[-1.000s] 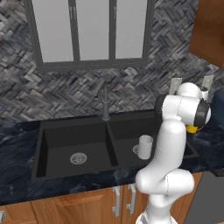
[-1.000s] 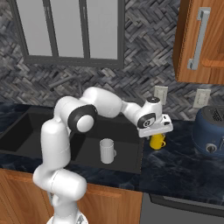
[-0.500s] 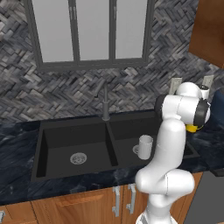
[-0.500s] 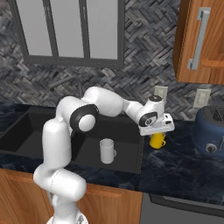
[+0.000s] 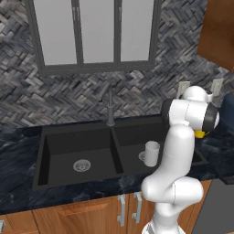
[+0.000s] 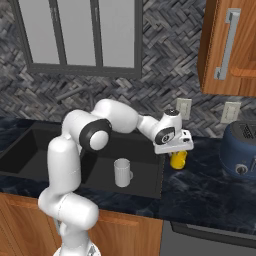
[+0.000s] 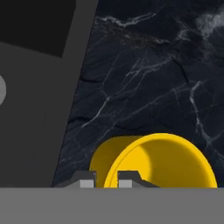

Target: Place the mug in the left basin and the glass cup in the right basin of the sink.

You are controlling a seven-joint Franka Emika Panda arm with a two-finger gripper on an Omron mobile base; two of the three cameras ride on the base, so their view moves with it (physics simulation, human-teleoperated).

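The yellow mug [image 6: 178,159] stands on the dark marble counter [image 6: 210,192], just to the right of the black sink [image 5: 55,157]. The gripper [image 7: 106,181] has come down over it from above. In the hand view its two finger tips [image 7: 86,181] sit close together, one on each side of the mug's rim wall (one inside the mug, one outside), so the gripper is pinching the mug's wall. The mug looks upright, with its open top facing up toward the hand.

From the left base view just a small bit of the mug [image 5: 199,134] peeks out behind the white arm.

The glass cup [image 5: 151,153] stands upright in the right basin [image 5: 132,137], near its silver drain. It is well apart from the mug. The left basin [image 5: 59,151] has its round silver drain [image 5: 82,165] in the middle. The grey faucet [image 5: 110,107] rises behind the divider between the two basins. A blue toaster [image 6: 242,150] sits on the counter, off to the right of the mug.
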